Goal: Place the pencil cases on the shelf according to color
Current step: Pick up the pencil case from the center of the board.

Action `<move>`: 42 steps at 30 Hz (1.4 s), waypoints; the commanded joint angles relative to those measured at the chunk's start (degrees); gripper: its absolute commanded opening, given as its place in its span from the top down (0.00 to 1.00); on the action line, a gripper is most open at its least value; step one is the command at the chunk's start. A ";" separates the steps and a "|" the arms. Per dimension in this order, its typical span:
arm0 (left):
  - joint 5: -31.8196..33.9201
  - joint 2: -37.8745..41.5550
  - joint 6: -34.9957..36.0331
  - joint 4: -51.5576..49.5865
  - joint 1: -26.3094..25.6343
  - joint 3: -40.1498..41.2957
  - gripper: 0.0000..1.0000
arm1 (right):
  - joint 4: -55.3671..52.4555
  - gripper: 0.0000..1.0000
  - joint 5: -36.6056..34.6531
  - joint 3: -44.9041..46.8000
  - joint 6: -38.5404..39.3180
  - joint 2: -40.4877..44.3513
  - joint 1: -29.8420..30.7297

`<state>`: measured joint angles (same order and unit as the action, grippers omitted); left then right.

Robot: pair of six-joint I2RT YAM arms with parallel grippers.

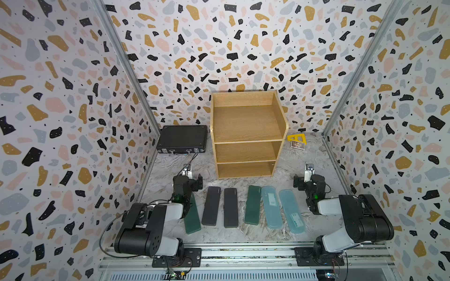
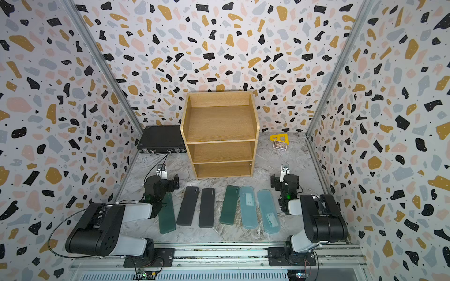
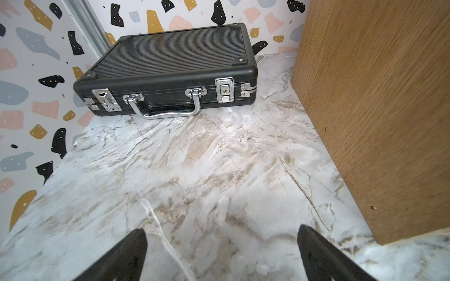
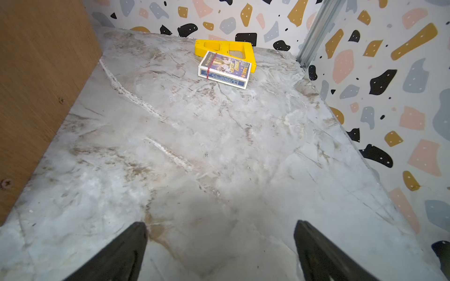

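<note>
1. Six pencil cases (image 1: 230,208) are lying flat in one row on the marble-patterned table (image 1: 287,170), on the near side of the shelf. All are long, slim and flat, running near to far: two dark green, two black, two light-blue.
2. The left dark green case (image 1: 192,219) is sitting at the row's left end, with its far end hidden under the left arm.
3. The left black case (image 1: 211,205) and the right black case (image 1: 230,208) are lying next, side by side. Both are matte and rectangular.
4. The right dark green case (image 1: 253,205) is lying fourth, just beside the light-blue pair.
5. The left light-blue case (image 1: 271,206) and the right light-blue case (image 1: 292,211) are closing the row. Both are translucent with rounded ends, and each is carrying a pale label.
6. One black briefcase (image 1: 181,138) is lying far left, beside the shelf.
7. One shelf (image 1: 246,124) is standing at the far middle. It is light oak with three tiers, side panels and a back board.
8. One yellow triangular ruler (image 1: 295,138) is lying far right, with one card box (image 1: 297,145) touching it.
9. The left gripper (image 3: 221,233) is hanging over bare table, its jaws spread wide and grasping nothing.
10. The right gripper (image 4: 220,225) is doing likewise over bare table, released and empty.
</note>
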<state>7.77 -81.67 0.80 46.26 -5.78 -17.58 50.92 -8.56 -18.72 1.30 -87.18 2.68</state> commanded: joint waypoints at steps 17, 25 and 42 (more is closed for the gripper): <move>-0.18 0.08 0.18 0.74 0.16 -1.29 0.00 | -0.11 0.00 -0.32 -1.30 -0.57 0.64 -0.17; -0.07 0.17 0.16 0.76 0.16 -1.19 0.00 | -0.13 0.00 -0.31 -1.40 -0.55 0.56 -0.18; 14.05 15.70 -36.25 -60.87 0.06 -26.79 0.00 | -49.01 0.00 -10.17 -18.62 -20.61 17.44 -0.43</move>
<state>22.74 -65.01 -23.90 0.16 -5.78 -42.06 16.71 -17.61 -36.05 -9.96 -71.50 2.63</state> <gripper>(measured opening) 0.993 0.995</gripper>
